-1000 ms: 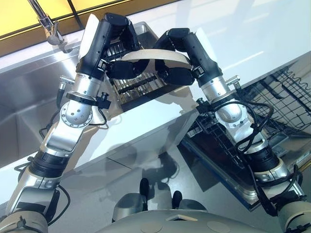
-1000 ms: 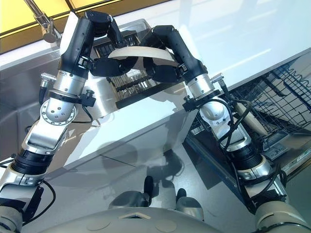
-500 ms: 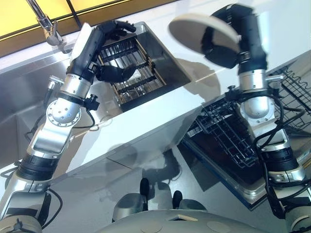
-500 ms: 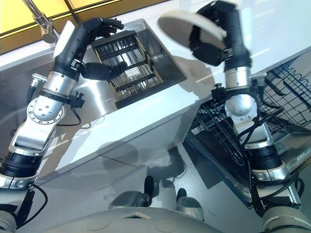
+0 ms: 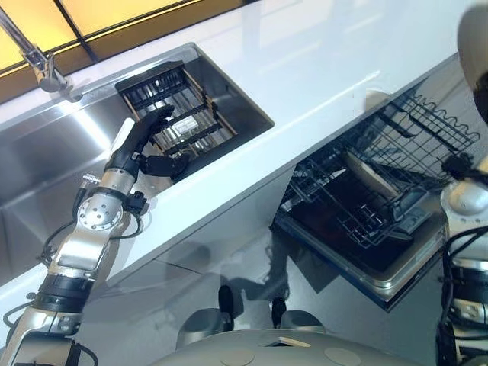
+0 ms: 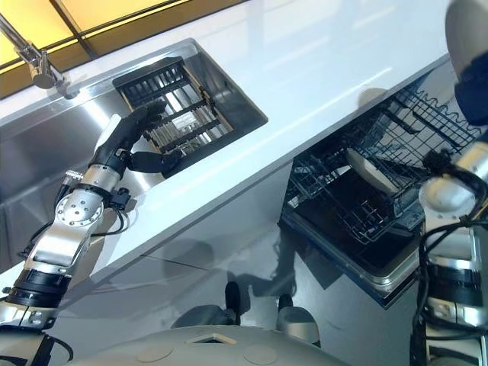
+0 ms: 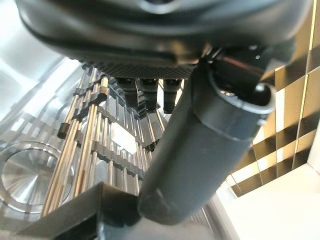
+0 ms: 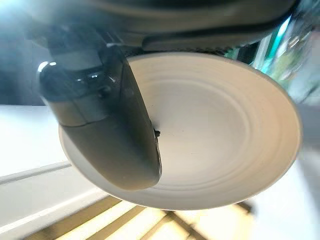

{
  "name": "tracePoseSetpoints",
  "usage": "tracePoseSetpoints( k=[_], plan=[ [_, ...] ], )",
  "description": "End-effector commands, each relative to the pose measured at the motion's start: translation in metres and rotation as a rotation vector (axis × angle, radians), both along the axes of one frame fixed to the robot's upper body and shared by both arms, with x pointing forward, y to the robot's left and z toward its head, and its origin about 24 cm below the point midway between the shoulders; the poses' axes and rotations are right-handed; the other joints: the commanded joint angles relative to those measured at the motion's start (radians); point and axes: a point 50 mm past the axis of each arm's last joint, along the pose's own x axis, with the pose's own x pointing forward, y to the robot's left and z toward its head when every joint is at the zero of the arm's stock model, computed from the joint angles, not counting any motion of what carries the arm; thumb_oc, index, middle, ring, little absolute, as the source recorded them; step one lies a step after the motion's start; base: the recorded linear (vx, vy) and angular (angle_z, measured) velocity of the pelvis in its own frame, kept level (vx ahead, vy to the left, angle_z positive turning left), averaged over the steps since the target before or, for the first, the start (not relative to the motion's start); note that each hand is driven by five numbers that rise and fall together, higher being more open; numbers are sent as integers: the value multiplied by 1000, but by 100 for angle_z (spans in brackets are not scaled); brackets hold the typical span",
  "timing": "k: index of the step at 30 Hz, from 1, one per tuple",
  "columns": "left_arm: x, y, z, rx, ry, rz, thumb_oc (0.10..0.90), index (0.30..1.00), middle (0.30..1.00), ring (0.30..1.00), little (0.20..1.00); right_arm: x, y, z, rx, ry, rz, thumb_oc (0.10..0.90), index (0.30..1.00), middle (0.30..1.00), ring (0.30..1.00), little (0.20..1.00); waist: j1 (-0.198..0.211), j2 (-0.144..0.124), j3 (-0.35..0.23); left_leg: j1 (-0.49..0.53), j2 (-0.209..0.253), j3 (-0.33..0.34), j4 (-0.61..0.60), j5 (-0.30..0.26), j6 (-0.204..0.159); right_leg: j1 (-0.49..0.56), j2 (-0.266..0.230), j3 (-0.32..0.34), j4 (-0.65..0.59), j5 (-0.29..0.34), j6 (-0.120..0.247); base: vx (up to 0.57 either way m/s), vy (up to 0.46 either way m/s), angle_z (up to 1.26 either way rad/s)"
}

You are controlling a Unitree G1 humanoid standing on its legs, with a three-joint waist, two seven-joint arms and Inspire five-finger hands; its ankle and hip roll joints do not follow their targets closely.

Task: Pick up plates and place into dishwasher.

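A white plate (image 8: 215, 135) sits in my right hand (image 8: 105, 110), with the thumb curled across its face. From the head, that hand (image 6: 474, 95) and the plate's pale rim (image 6: 463, 34) are high at the far right edge, above the open dishwasher rack (image 5: 404, 145). Another pale plate (image 5: 370, 174) stands on edge in that rack. My left hand (image 5: 145, 137) hovers over the black drying rack (image 5: 179, 114) in the sink, fingers straight, holding nothing. Its wrist view looks along the thumb (image 7: 200, 150) at the rack's bars (image 7: 90, 145).
A steel sink basin (image 5: 46, 168) with a faucet (image 5: 38, 57) lies at the left. The white countertop (image 5: 305, 69) runs between sink and dishwasher. The dishwasher's lowered door (image 5: 358, 263) juts out over the floor at the lower right.
My right hand has swung the plate further right, to the view's edge above the dishwasher. The left hand has dropped lower over the sink rack. The camera has shifted too.
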Motion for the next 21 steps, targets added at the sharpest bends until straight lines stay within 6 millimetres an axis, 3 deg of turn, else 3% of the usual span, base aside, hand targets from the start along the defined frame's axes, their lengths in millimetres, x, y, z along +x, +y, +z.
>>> tracePoseSetpoints(
  k=[1,11,21],
  plan=[
    [0,22,18,1,-120,92,800,900,900,900,900,-11,-10,12,-52,-40,-19,100,300,300,300,200,-25,-1,-127,37,-44,29,28,-160,18,-115,55,-8,119,-23,55,65,-36,-18],
    [-8,35,28,-112,-282,202,800,900,900,900,900,-7,-13,-41,28,226,45,100,300,300,300,200,-51,13,-64,11,-38,34,40,-157,22,-171,57,3,194,-48,51,5,-41,-14],
    [-15,42,25,-151,-332,263,800,900,900,900,900,6,-4,-67,69,345,104,100,300,300,300,200,-27,19,4,-52,-33,26,59,-142,14,-225,58,-16,218,-49,43,-42,-55,2]
  ],
)
